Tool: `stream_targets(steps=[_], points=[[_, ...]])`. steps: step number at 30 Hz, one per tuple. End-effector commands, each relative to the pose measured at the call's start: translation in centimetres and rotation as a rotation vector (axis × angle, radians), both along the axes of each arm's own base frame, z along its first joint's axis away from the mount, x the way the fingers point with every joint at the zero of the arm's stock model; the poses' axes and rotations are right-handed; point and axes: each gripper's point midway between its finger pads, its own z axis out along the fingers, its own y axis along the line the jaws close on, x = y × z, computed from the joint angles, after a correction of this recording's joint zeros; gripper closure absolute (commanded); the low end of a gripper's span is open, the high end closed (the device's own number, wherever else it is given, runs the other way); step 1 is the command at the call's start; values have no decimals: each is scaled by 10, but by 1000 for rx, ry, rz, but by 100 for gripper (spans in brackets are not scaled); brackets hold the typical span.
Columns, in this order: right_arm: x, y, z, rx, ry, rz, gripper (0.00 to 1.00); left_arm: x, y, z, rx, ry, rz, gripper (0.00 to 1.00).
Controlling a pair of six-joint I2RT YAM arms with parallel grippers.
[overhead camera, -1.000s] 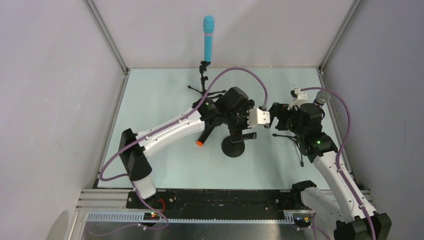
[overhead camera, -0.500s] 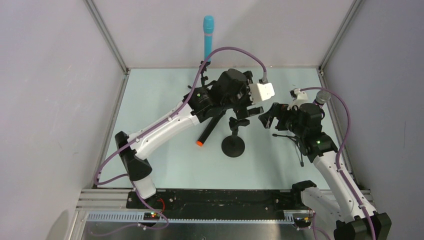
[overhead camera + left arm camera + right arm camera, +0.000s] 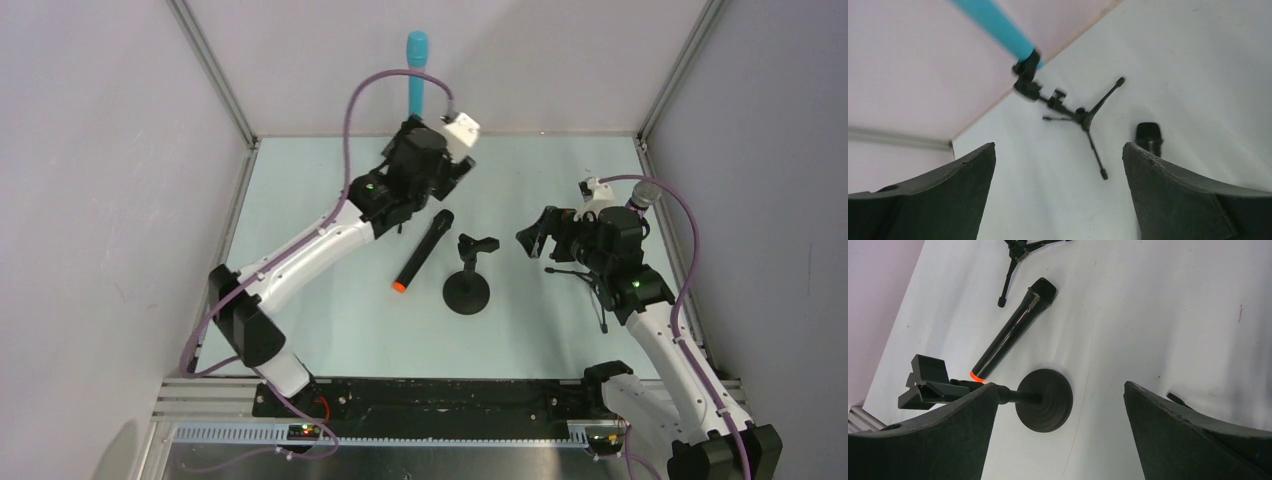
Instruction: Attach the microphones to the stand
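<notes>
Left gripper and right gripper are held wide, empty. The turquoise microphone is clipped upright in the tripod stand; the black microphone is laid beside the round-base stand.

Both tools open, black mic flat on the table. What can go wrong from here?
1. The left tool hangs near the tripod stand holding the turquoise mic upright; a bump may topple it.
2. The black mic lies loose beside the round-base stand; a poor pinch could roll it away.
</notes>
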Motion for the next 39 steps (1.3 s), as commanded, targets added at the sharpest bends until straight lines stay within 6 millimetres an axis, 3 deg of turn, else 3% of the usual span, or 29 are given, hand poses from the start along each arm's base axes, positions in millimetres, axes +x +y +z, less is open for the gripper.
stream_targets(steps=[1,2,3,4,5,6,11,14,24,30,39], points=[[4,2,7,12,-34,12,1,-2,53,28,-295,-23,167,0],[4,3,7,13,-33,13,1,-3,58,13,-299,7,180,0],[4,3,7,16,-31,15,1,-4,67,12,-360,21,200,0],[4,4,7,17,-31,14,1,-4,73,-5,-373,63,210,0],[4,4,6,19,-29,17,1,-8,77,-7,-426,82,222,0],[4,5,6,22,-27,17,0,-9,81,-25,-440,126,226,0],[4,7,5,29,-20,25,1,-24,90,-73,-605,303,262,0],[4,8,4,32,-12,28,1,-36,89,-110,-640,428,262,0],[2,13,-4,38,7,42,0,-77,69,-196,-587,731,188,0],[1,13,-6,33,14,45,0,-83,60,-224,-571,830,195,0],[0,11,-10,18,19,40,1,-77,49,-252,-480,889,222,0]])
